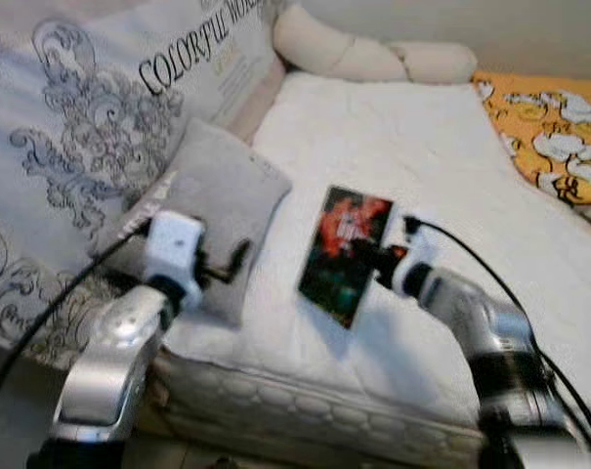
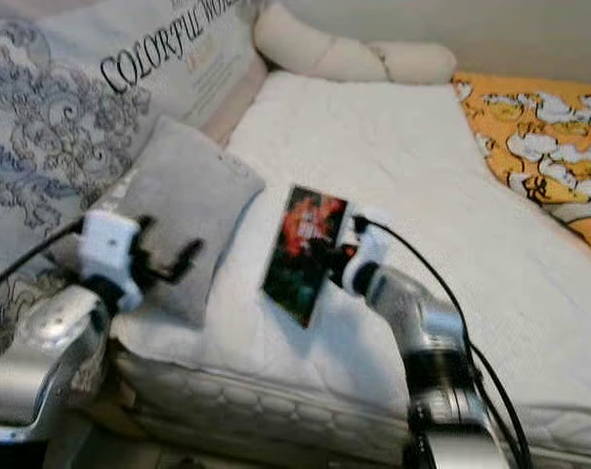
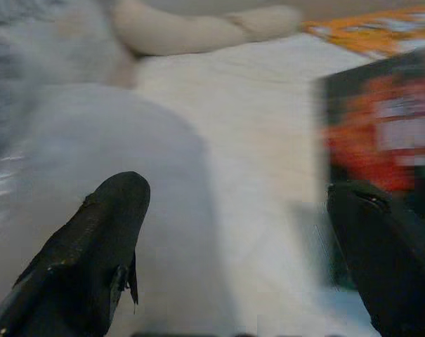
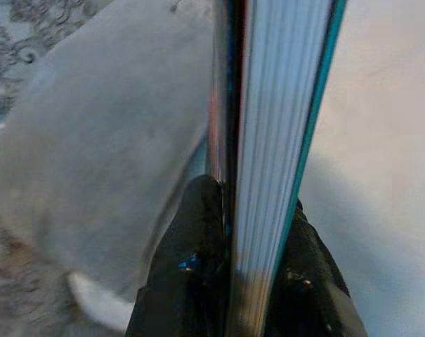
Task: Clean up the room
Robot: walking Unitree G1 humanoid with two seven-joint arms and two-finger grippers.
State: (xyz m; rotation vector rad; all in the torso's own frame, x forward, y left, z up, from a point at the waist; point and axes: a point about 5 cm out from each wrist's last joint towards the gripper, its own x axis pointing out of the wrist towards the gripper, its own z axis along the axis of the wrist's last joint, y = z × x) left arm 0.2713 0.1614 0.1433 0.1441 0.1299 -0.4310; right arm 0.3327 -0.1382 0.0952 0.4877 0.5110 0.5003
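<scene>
A thin paperback book with a dark cover splashed red and green (image 1: 346, 252) is held above a white quilted mattress (image 1: 442, 186) at the centre of the frame, tilted with its cover facing the camera. The right gripper (image 1: 391, 262) reaches in from the lower right on its silver arm, and its two black fingers (image 4: 194, 260) are clamped on the book's right edge; in the right wrist view the pale page block stands upright between them.

The left gripper (image 1: 227, 266) sits at the lower left of the frame, in front of a small grey square cushion (image 1: 212, 200) that leans at the mattress's left edge. Its fingers (image 3: 100, 239) are spread wide apart and hold nothing, with the cushion and the blurred book beyond them in the left wrist view.

A large pale pillow printed with grey scrollwork and the words "COLORFUL WORLD" (image 1: 90, 107) fills the upper left. A cream bolster-shaped cushion (image 1: 363, 54) lies along the far end of the bed at top centre, and an orange blanket with white cartoon figures (image 1: 554, 127) covers the upper right corner.
</scene>
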